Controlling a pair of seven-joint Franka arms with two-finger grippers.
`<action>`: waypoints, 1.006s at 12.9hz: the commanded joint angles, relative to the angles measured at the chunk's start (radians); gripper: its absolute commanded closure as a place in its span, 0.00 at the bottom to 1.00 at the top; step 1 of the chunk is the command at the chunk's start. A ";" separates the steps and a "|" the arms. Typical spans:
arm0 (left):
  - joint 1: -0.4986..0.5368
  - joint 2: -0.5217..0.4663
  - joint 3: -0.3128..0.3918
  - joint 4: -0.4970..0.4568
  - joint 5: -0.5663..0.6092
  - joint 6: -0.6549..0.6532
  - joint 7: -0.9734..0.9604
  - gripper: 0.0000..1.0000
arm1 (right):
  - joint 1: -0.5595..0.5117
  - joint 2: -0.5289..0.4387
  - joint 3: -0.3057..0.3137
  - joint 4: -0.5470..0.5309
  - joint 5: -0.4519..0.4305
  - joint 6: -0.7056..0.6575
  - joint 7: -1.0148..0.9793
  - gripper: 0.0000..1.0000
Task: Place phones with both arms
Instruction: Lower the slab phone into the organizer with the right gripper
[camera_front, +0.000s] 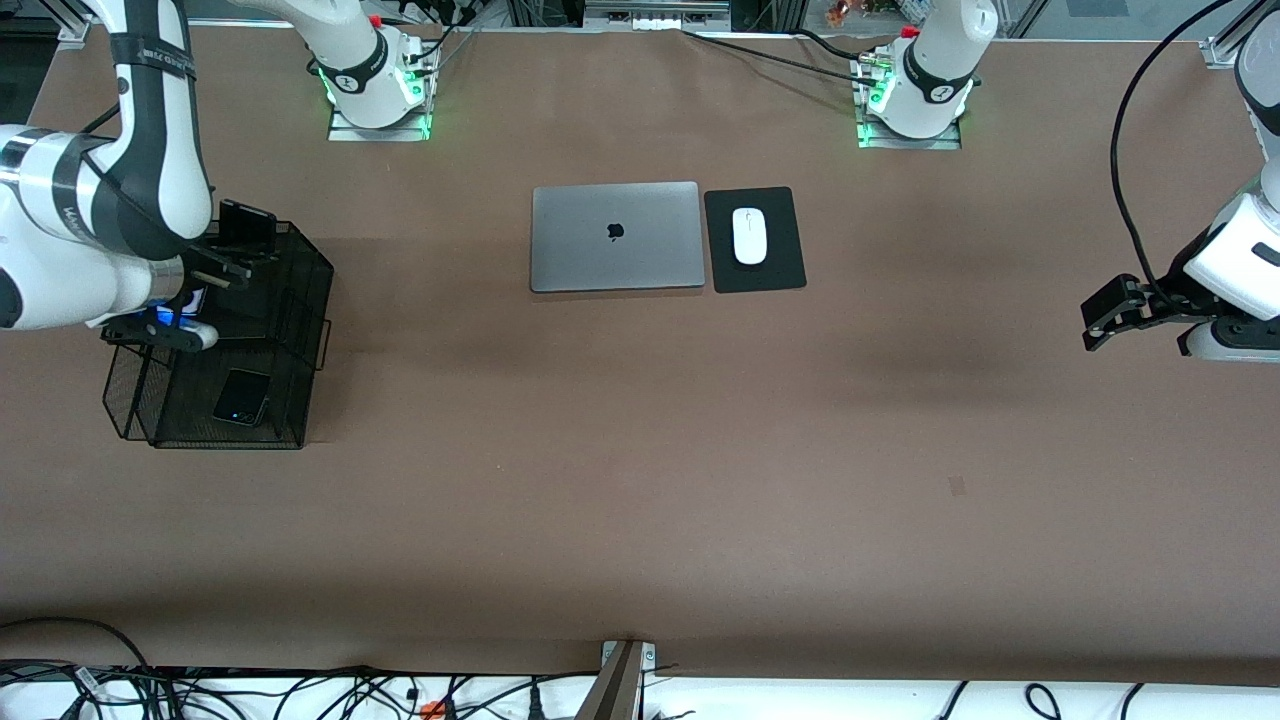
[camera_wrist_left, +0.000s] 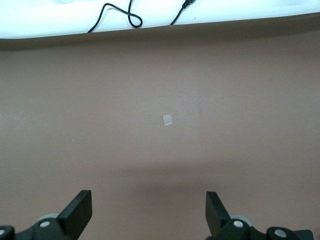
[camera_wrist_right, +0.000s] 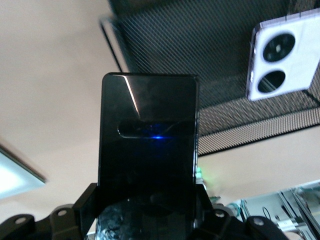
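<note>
My right gripper (camera_front: 230, 265) is shut on the long black slab phone (camera_front: 246, 228) and holds it over the end of the black mesh basket (camera_front: 316, 345) nearer to the robots' bases. In the right wrist view the slab (camera_wrist_right: 148, 140) stands up between the fingers (camera_wrist_right: 87, 200). The small squarish black phone (camera_front: 241, 397) lies on the basket floor at the end nearer to the front camera. The white-lilac phone (camera_wrist_right: 285, 55) with two black circles lies on the basket mesh (camera_wrist_right: 200, 50). My left gripper (camera_front: 1095, 325) (camera_wrist_left: 149, 205) is open and empty over bare table at the left arm's end.
A closed grey laptop (camera_front: 615, 237) lies mid-table, with a white mouse (camera_front: 749, 236) on a black pad (camera_front: 785, 270) beside it. A small tape mark (camera_wrist_left: 168, 119) is on the brown table below the left gripper. Cables lie along the table's front edge.
</note>
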 joint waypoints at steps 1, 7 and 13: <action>-0.002 0.005 0.000 0.023 0.027 -0.024 0.007 0.00 | 0.018 -0.166 -0.013 -0.133 -0.067 0.051 0.006 0.72; -0.002 0.004 0.000 0.023 0.025 -0.026 0.007 0.00 | 0.016 -0.295 -0.022 -0.362 -0.145 0.346 -0.011 0.72; -0.002 0.004 0.000 0.025 0.025 -0.026 0.007 0.00 | 0.015 -0.264 -0.045 -0.393 -0.151 0.513 -0.074 0.68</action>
